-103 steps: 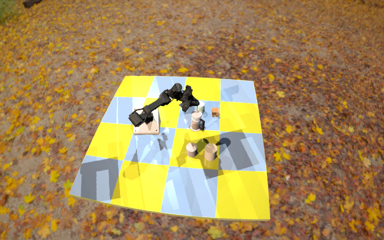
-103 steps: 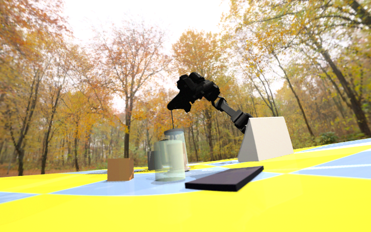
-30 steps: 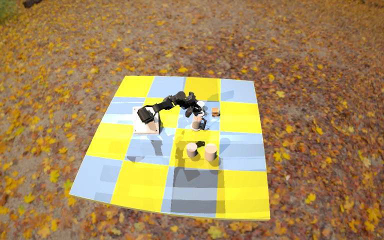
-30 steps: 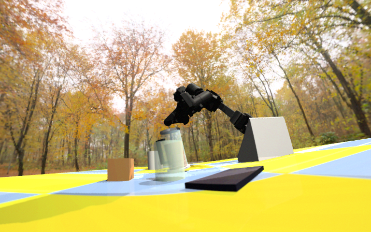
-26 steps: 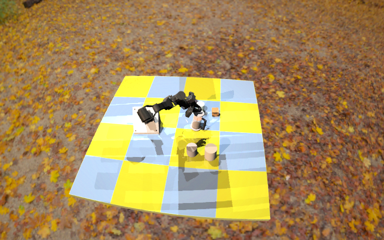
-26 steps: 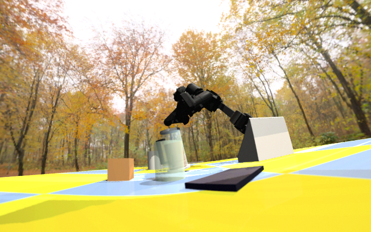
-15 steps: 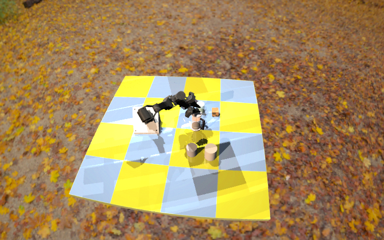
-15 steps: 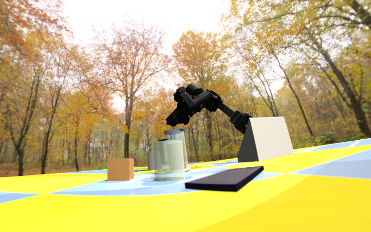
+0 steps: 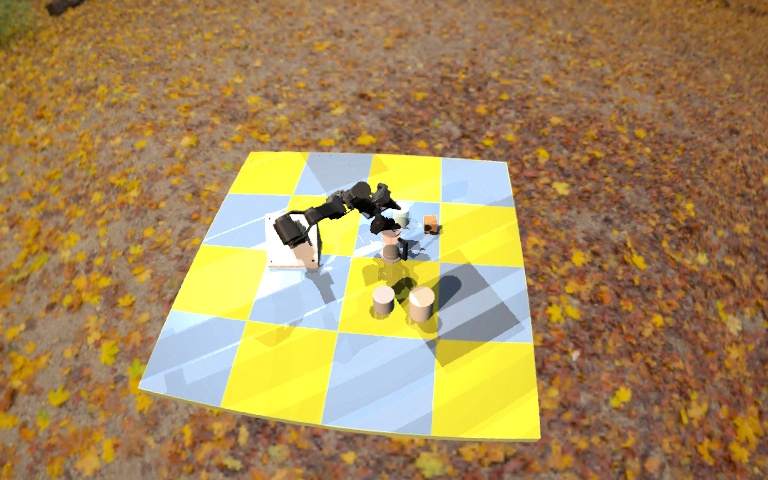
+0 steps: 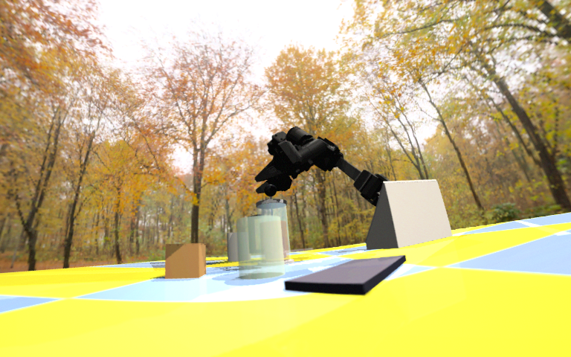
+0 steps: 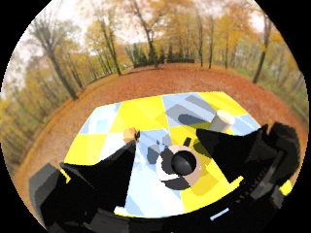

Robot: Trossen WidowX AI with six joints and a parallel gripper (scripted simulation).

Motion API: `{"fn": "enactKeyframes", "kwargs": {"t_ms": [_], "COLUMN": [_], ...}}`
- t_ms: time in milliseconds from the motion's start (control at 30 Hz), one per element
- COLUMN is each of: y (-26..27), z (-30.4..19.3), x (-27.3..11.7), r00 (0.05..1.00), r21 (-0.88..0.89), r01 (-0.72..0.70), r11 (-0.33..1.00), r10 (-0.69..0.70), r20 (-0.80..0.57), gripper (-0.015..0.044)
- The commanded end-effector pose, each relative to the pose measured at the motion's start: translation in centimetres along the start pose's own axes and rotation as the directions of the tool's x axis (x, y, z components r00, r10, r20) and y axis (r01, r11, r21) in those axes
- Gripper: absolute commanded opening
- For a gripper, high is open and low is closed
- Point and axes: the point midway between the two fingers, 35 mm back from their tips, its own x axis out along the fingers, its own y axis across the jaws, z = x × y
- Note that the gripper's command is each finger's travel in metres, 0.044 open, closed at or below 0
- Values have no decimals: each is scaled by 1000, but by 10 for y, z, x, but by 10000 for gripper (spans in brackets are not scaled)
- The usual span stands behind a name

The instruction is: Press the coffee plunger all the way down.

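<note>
Standing upright near the table's centre, the coffee press (image 9: 390, 249) lies directly beneath the gripper (image 11: 174, 184), whose fingers are spread wide, holding nothing; the plunger knob (image 11: 182, 161) is seen between them, its axis vertical.

An outdoor woodland clearing in autumn. Tall trees (image 10: 198, 138) with orange and yellow foliage ring the site, and fallen leaves (image 9: 623, 237) carpet the bare ground around a yellow-and-blue checkered platform (image 9: 283, 367).
</note>
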Motion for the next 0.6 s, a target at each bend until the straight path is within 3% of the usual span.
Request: {"fn": "enactKeyframes", "kwargs": {"t_ms": [0,233,567], "y": [0,-12,-12], "z": [15,51,51], "x": [-10,-59,-61], "r00": [1000,1000,1000], "r21": [12,-7,-7], "r01": [-4,1,2], "r11": [1000,1000,1000], "r10": [4,-1,-2], "r20": [4,-16,-16], "gripper": [440,440,440]}}
